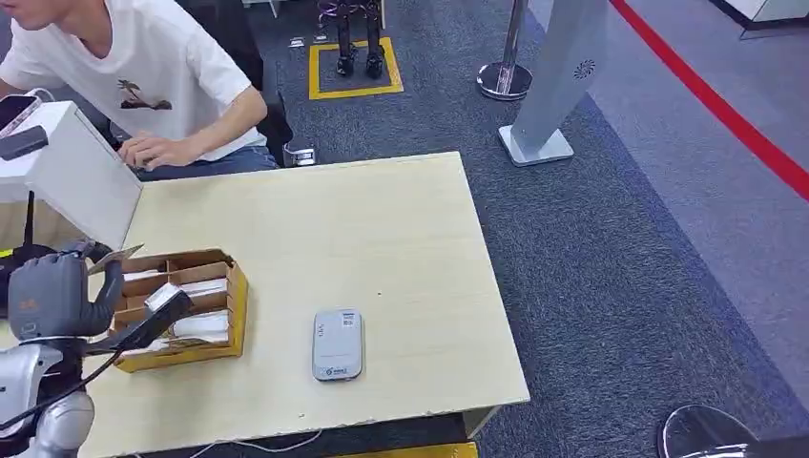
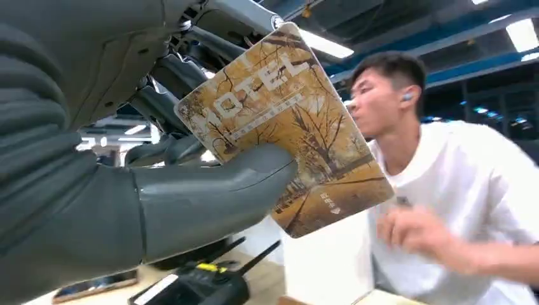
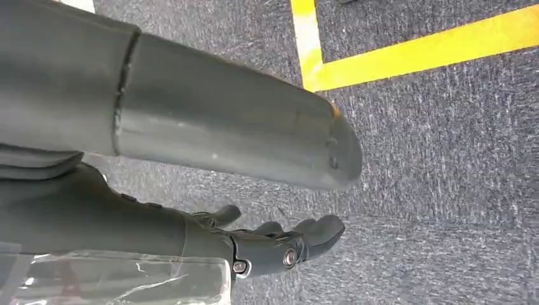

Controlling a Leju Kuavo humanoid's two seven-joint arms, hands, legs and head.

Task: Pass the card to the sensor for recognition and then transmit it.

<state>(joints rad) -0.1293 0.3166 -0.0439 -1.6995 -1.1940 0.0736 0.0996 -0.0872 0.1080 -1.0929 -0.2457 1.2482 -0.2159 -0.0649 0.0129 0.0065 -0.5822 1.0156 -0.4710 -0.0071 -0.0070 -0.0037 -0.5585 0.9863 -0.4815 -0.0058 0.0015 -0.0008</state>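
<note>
My left hand (image 1: 59, 294) is raised over the table's left side, beside the cardboard box (image 1: 225, 315). It holds a hotel card (image 2: 289, 127) with a golden tree picture, pinched between the thumb (image 2: 210, 200) and the darker fingers; its edge (image 1: 113, 258) juts from the hand in the head view. The grey sensor (image 1: 337, 344) lies flat on the wooden table (image 1: 382, 239), to the right of the box and apart from the hand. My right hand (image 3: 267, 244) hangs over grey carpet, its fingers loosely apart and holding nothing.
The box holds several more white cards (image 1: 196, 326). A person in a white shirt (image 1: 157, 76) sits at the table's far left corner, one hand (image 1: 153, 150) at the edge. A white device (image 1: 67, 172) stands at the left. A black radio (image 2: 203, 286) lies below the card.
</note>
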